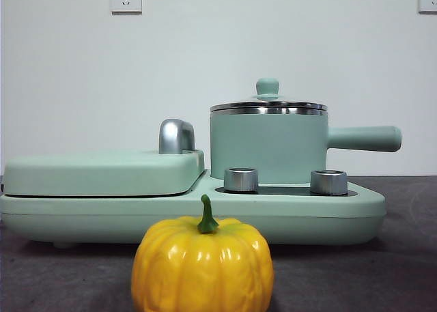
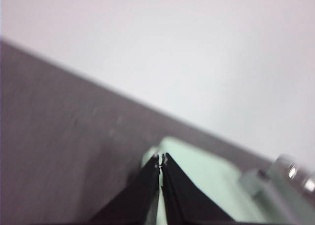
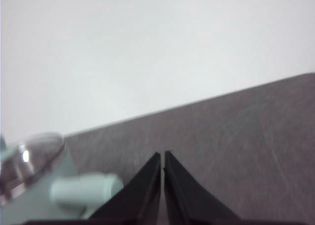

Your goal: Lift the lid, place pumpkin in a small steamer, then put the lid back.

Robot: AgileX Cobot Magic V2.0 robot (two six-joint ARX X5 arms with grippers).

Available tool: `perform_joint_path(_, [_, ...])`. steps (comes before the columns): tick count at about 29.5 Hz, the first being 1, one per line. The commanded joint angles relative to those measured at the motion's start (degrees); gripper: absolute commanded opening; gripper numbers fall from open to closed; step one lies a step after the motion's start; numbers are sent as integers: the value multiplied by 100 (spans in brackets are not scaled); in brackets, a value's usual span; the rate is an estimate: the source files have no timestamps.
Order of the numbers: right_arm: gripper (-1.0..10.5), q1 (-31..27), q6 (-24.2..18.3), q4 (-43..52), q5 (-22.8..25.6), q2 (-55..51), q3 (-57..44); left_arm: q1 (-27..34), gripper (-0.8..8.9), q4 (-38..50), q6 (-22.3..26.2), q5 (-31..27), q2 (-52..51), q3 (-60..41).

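Observation:
The yellow-orange pumpkin (image 1: 203,264) with a green stem sits on the dark table at the front, in the front view. Behind it the small steamer (image 1: 268,148), a mint-green pot with a long side handle (image 1: 363,138), stands on the right of the base unit. Its glass lid (image 1: 268,106) with a mint knob rests on the pot. My left gripper (image 2: 161,158) is shut, above the flat cover's corner. My right gripper (image 3: 163,155) is shut over bare table, with the steamer's handle (image 3: 86,189) and the lid (image 3: 34,158) off to one side. Neither arm shows in the front view.
The wide mint-green base unit (image 1: 191,213) carries two silver knobs (image 1: 240,179) in front of the pot. A large flat mint cover (image 1: 102,172) with a chrome handle (image 1: 175,136) lies on its left half. A white wall stands behind.

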Motion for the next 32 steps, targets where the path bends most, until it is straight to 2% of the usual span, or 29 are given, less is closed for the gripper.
perform_joint_path(1, [8,-7,160,85,20,0,341,11,10,348,-81,-79,-7,74])
perform_joint_path(4, [9,0,160,-144,-24,39,752,11,10,153,-83,-164,7,400])
perform_joint_path(7, [8,0,70,-608,-24,229,1307,11,10,-400,-79,-240,96,951])
perform_joint_path(12, [9,0,-564,-1019,-122,866,2269,11,10,-1486,42,-249,551,2002])
perform_joint_path(17, [8,0,-1298,-1250,-341,1558,3051,11,10,-2103,525,-249,1185,2942])
perform_joint_path(20, [8,0,-1547,-1329,-369,1958,3449,11,10,-2203,765,-247,1615,3414])
perform_joint_path(25, [9,0,-1663,-1502,-516,2610,4057,11,10,-2243,1279,-245,2400,4096])
perform_joint_path(29, [9,0,-1687,-1899,-553,3224,4583,9,10,-2258,1893,-219,3047,4531])
perform_joint_path(32, [8,0,-1838,-2111,-708,3626,4874,-4,10,-2260,2253,24,3495,4815])
